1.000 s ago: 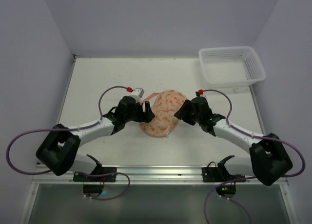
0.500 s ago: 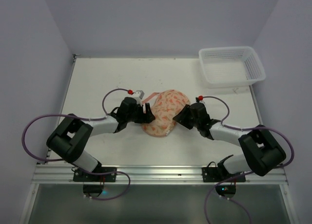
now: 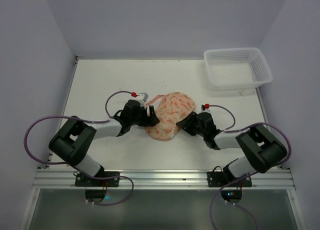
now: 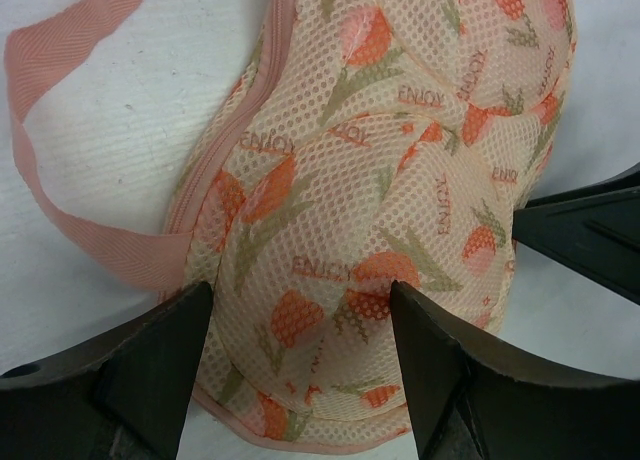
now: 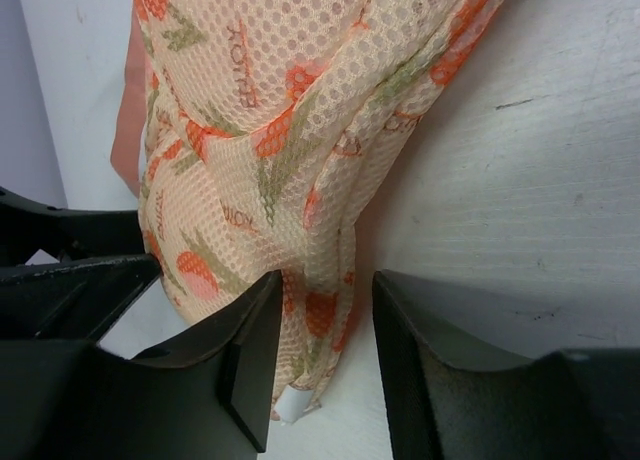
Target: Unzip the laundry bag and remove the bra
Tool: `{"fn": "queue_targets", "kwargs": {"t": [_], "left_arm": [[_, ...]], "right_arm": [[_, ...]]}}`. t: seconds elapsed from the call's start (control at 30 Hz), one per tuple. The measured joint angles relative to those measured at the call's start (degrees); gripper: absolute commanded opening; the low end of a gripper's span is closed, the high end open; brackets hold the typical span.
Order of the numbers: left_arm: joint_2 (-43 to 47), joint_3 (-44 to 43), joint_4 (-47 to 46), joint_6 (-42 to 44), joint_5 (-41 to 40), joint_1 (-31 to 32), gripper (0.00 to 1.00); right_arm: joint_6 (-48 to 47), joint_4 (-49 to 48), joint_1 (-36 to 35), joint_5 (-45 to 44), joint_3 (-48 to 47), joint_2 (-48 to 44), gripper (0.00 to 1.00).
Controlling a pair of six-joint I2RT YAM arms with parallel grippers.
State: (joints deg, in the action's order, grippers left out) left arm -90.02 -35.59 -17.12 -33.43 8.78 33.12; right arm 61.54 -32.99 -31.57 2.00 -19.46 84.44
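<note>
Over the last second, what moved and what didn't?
Right gripper slid toward the near end of the laundry bag, and its jaws now flank a fold of it. Both elbows drew inward. Left gripper stayed open astride the bag's left side. Bag and white lattice basket unmoved.

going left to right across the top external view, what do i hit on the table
left gripper → laundry bag → right gripper → white lattice basket, which sits farther back at the right corner
</note>
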Motion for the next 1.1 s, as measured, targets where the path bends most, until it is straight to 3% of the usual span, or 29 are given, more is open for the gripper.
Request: {"fn": "queue_targets", "kwargs": {"t": [0.13, 0.3, 0.57, 0.7, 0.87, 0.93, 1.1], "left_arm": [[0.0, 0.0, 0.0, 0.0, 0.0, 0.0, 0.76], [0.0, 0.0, -0.1, 0.0, 0.0, 0.0, 0.76], [0.4, 0.0, -0.2, 0.2, 0.0, 0.0, 0.74], [6.6, 0.8, 2.6, 1.0, -2.2, 0.8, 0.7], [20.2, 1.2, 5.6, 1.6, -8.1, 7.1, 0.63], [23.1, 1.7, 5.3, 1.4, -10.1, 10.7, 0.55], [20.4, 4.7, 5.2, 0.8, -13.3, 18.0, 0.43]], "right_arm": [[0.9, -5.1, -0.1, 1.0, 0.8, 2.4, 0.27], [2.1, -13.0, -0.2, 2.0, 3.7, 4.0, 0.01], [3.3, -17.7, -0.2, 2.0, 5.9, 3.4, 0.0], [4.3, -17.4, -0.3, 1.4, 6.3, 1.3, 0.0], [5.9, -15.6, -1.0, -0.2, 6.3, -0.9, 0.0], [6.8, -14.4, -1.4, -1.2, 6.3, -1.7, 0.0], [9.0, -11.5, -2.6, -3.2, 6.3, -2.2, 0.0]]}}
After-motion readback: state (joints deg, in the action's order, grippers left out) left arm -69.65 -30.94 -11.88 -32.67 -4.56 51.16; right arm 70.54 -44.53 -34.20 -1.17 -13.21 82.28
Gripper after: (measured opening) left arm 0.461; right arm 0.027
